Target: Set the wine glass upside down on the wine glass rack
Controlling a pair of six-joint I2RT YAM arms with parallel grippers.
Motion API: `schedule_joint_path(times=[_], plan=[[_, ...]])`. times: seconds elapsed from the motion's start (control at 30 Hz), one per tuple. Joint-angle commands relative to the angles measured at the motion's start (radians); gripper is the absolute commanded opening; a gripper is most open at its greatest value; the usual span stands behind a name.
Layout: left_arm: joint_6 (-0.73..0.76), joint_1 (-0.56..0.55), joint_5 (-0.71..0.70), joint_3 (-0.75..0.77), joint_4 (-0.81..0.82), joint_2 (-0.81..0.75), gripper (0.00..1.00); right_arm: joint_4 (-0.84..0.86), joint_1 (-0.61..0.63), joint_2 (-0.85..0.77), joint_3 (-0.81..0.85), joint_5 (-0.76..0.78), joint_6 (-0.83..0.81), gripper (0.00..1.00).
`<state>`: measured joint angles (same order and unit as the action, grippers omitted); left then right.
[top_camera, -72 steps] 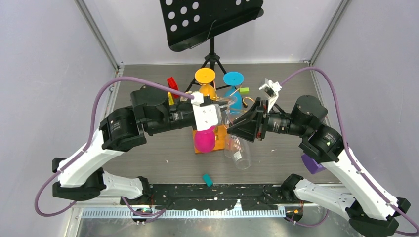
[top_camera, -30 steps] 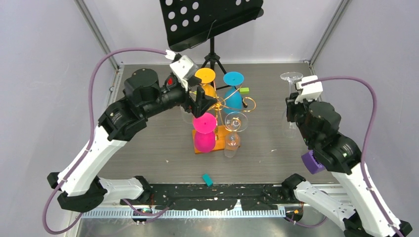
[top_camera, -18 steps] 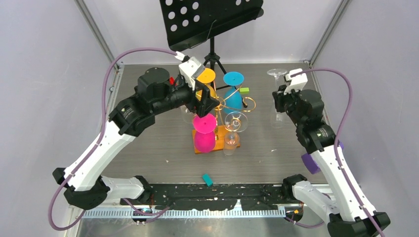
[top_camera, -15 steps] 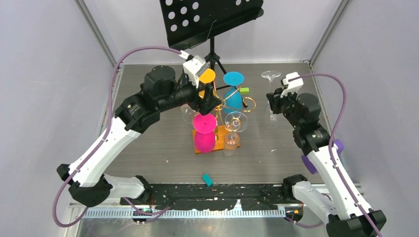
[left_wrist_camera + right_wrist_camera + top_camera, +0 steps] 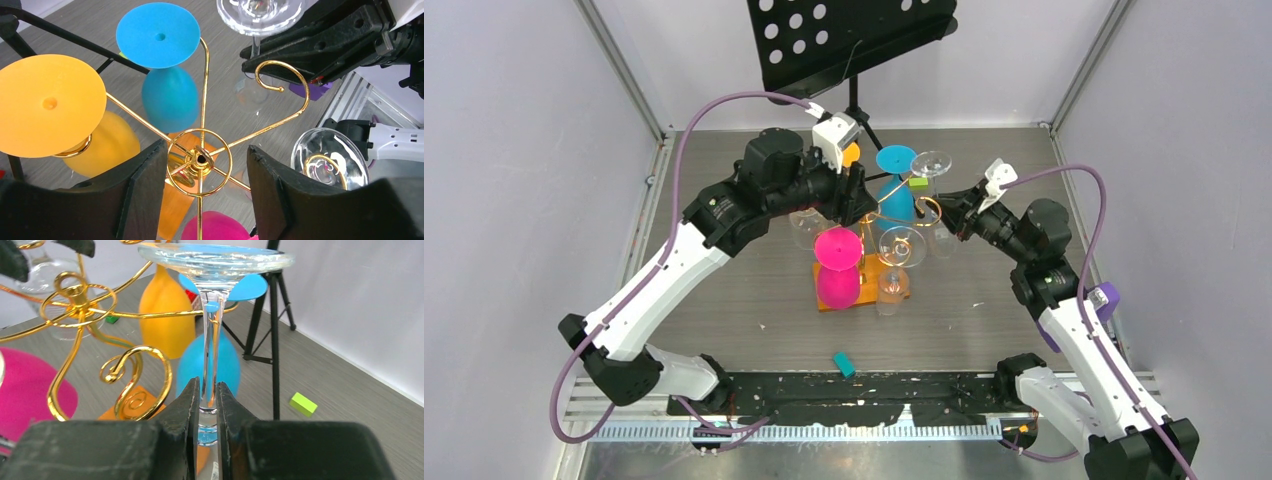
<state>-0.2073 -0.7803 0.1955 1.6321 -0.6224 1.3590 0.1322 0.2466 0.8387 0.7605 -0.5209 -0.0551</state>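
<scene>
A clear wine glass (image 5: 214,261) hangs upside down, foot up, with my right gripper (image 5: 206,386) shut on its stem. In the top view the glass (image 5: 931,163) and right gripper (image 5: 959,212) are just right of the wine glass rack (image 5: 871,268), a gold wire stand on an orange base. A free gold hook (image 5: 136,364) curls a little to the glass's left. My left gripper (image 5: 204,150) hovers over the rack's top ring (image 5: 200,159), open, one jaw on each side of the ring. From above, the left gripper (image 5: 856,195) covers the rack's centre.
Upside down on the rack hang an orange glass (image 5: 50,105), a blue glass (image 5: 897,160), a pink glass (image 5: 838,248) and a clear glass (image 5: 901,246). A black music stand (image 5: 849,40) rises behind. A green block (image 5: 918,182) and a teal block (image 5: 843,364) lie on the table.
My right arm has carried the glass left from the table's right edge to beside the rack. The left gripper has moved right over the rack's top, and its jaws have narrowed.
</scene>
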Motion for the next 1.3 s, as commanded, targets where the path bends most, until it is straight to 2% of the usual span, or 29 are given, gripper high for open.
schedule_joint_path(times=[0.0,0.27,0.43,0.87,1.27], plan=[[-0.018,0.004,0.018,0.033,0.021,-0.014,0.56,0.129,-0.002,-0.004,-0.011,-0.113,-0.014,0.05],[-0.020,0.004,0.036,0.031,0.013,0.004,0.47,0.268,-0.002,-0.019,-0.107,-0.159,0.042,0.05],[-0.036,0.004,0.057,0.022,0.020,0.011,0.45,0.346,-0.003,0.014,-0.121,-0.206,0.093,0.05],[-0.046,0.004,0.065,0.009,0.029,0.014,0.42,0.469,-0.003,0.062,-0.119,-0.347,0.181,0.05],[-0.056,0.004,0.072,0.002,0.039,0.013,0.41,0.536,-0.004,-0.001,-0.166,-0.349,0.219,0.05]])
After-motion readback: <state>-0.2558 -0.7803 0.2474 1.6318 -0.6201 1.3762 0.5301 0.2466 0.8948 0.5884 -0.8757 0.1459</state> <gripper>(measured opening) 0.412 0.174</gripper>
